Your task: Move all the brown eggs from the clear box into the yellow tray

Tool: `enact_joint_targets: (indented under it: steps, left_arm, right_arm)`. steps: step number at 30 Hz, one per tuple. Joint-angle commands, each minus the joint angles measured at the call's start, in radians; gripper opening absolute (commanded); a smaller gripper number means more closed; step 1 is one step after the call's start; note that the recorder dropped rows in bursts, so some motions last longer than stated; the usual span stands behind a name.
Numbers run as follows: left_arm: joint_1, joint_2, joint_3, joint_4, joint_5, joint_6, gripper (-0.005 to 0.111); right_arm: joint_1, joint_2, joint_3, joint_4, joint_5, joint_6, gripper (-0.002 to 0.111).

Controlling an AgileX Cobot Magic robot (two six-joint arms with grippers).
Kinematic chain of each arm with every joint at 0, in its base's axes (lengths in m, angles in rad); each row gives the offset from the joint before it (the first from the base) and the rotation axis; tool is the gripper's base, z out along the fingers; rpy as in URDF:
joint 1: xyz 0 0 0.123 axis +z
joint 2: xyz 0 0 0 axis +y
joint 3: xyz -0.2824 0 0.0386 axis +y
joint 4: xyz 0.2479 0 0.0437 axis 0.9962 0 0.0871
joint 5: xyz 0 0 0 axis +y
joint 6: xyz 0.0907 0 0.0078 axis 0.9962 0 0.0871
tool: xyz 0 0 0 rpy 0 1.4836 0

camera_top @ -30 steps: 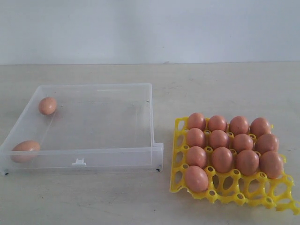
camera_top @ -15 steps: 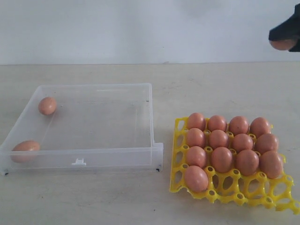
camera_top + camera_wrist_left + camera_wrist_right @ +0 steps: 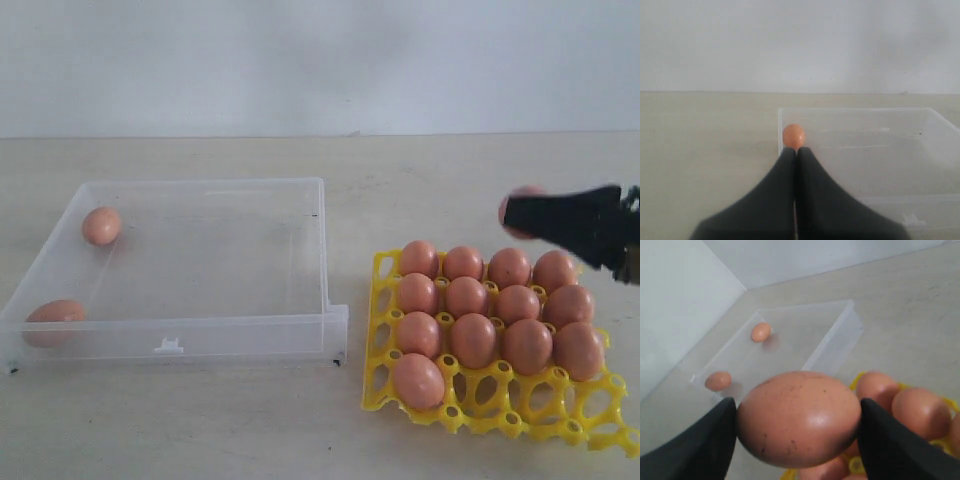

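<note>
The clear box (image 3: 240,337) lies on the left with two brown eggs inside, one at its far left wall (image 3: 101,226) and one in its near left corner (image 3: 55,318). The yellow tray (image 3: 500,412) on the right holds several brown eggs (image 3: 473,340); its front row has empty cups. My right gripper (image 3: 518,213) hangs just above the tray's back edge, shut on a speckled brown egg (image 3: 799,417). My left gripper (image 3: 796,150) is shut and empty, short of the box (image 3: 855,108), with the far egg (image 3: 793,135) just beyond its tips.
Everything rests on a pale tabletop (image 3: 470,180) against a white wall. The box has a small front tab (image 3: 168,346). A strip of bare table separates the box from the tray.
My right gripper, holding an egg, came into the exterior view at the upper right and dropped down and leftward to the tray's back edge. The two eggs in the box have not moved.
</note>
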Motion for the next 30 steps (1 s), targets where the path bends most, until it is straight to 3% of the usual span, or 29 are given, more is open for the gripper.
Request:
enact_joint_targets:
  steps: [1, 4, 6, 8, 15, 18, 23, 30]
  left_arm:
    - [-0.008, 0.003, 0.003, 0.000, -0.008, 0.002, -0.004]
    - [-0.008, 0.003, 0.003, 0.000, -0.008, 0.002, -0.004]
    - [-0.008, 0.003, 0.003, 0.000, -0.008, 0.002, -0.004]
    - [-0.008, 0.003, 0.003, 0.000, -0.008, 0.002, -0.004]
    - [-0.008, 0.003, 0.003, 0.000, -0.008, 0.002, -0.004]
    - [-0.008, 0.003, 0.003, 0.000, -0.008, 0.002, -0.004]
    - [-0.008, 0.003, 0.003, 0.000, -0.008, 0.002, -0.004]
    - [-0.008, 0.003, 0.003, 0.000, -0.008, 0.002, -0.004]
  right_arm:
    - [-0.006, -0.131, 0.142, 0.023, 0.022, -0.174, 0.000]
    - [0.010, -0.220, 0.190, 0.023, 0.022, -0.209, 0.000]
    - [0.059, -0.266, 0.193, 0.023, -0.107, -0.209, 0.000]
    - [0.141, -0.285, 0.193, 0.023, -0.293, -0.209, 0.000]
    - [0.497, -0.245, 0.189, 0.023, -0.617, -0.205, 0.000]
    - [0.595, -0.245, 0.189, 0.023, -0.801, -0.162, 0.000]
    - [0.614, -0.245, 0.187, 0.023, -0.885, -0.023, 0.000]
    - [0.614, -0.245, 0.160, 0.023, -0.813, 0.081, 0.000]
